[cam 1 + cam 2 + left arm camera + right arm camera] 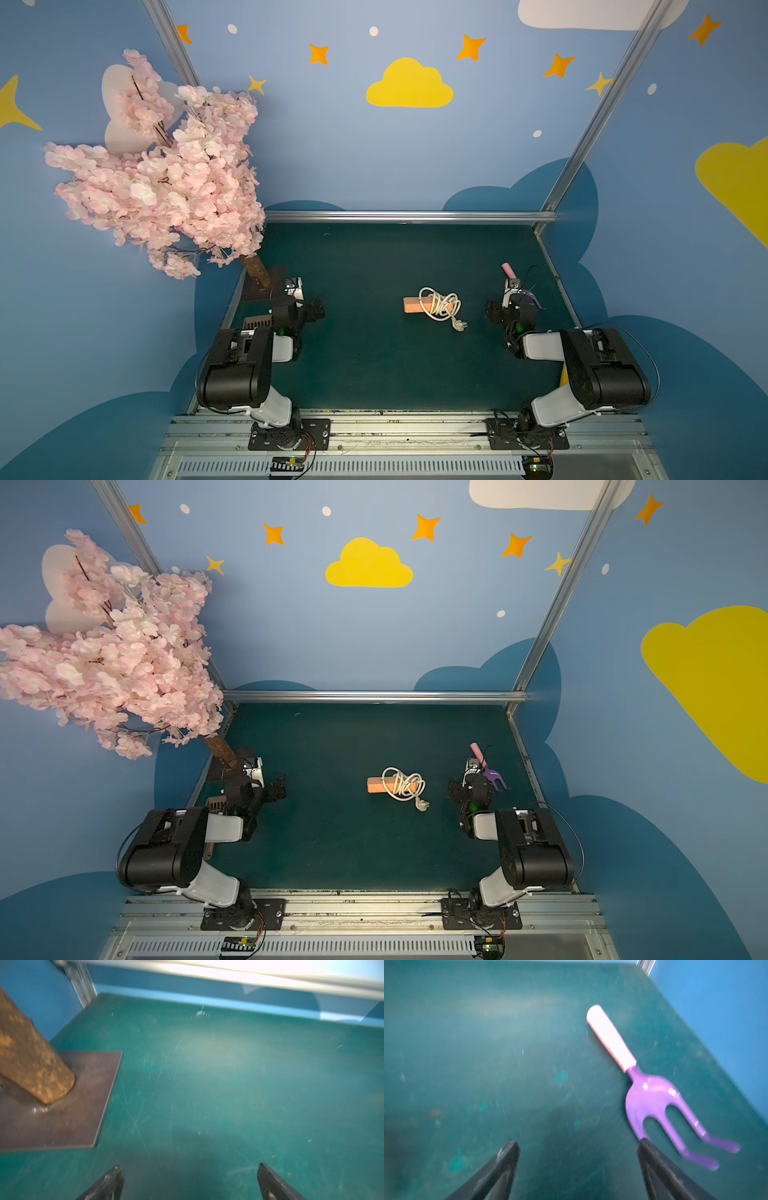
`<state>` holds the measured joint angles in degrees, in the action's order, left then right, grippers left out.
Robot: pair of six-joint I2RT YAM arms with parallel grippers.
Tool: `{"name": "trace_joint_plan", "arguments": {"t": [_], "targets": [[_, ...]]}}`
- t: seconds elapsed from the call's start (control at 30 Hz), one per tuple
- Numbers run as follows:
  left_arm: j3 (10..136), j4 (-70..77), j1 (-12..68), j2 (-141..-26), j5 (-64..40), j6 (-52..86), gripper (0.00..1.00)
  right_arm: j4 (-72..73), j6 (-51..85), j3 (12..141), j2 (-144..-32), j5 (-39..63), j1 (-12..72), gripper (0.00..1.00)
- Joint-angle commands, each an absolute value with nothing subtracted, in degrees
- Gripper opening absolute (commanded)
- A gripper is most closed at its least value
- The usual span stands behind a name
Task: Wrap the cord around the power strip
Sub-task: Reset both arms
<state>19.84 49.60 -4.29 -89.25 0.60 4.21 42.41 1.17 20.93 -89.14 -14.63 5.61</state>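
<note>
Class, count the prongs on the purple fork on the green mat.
3. On the fork, one prong ends behind a finger of the right gripper, tip hidden; the middle and outer prongs show whole, tips bent.

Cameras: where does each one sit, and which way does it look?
Top views: high above the front, looking down at the table, power strip and cord; left arm and right arm show.
Left wrist: on the left arm, facing across the table toward the tree trunk; open left gripper tips show.
Right wrist: on the right arm, facing the toy fork; open right gripper tips show.
Shared: toy fork and tree trunk also show in both top views.
</note>
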Motion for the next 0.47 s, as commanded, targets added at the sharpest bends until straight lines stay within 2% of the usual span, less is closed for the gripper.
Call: {"name": "trace_joint_plan", "arguments": {"t": [0.0, 0.07, 0.13, 0.43], "targets": [[20.6, 54.3, -2.0, -90.1, 2.0, 2.2, 1.0, 47.0, 0.9, 23.0, -87.0, -14.0, 5.4, 0.9], [20.2, 55.5, 0.7, -90.2, 7.2, 0.2, 1.0, 40.2, 2.1, 25.1, -85.2, -13.8, 5.2, 0.9], [20.2, 56.1, 1.1, -90.6, 7.5, -0.1, 1.0, 35.5, 1.1, 26.2, -84.3, -12.3, 4.8, 0.9], [19.1, 58.3, 2.4, -90.7, 9.2, -1.1, 1.0, 35.9, 1.0, 26.1, -84.4, -12.3, 4.8, 0.9]]}}
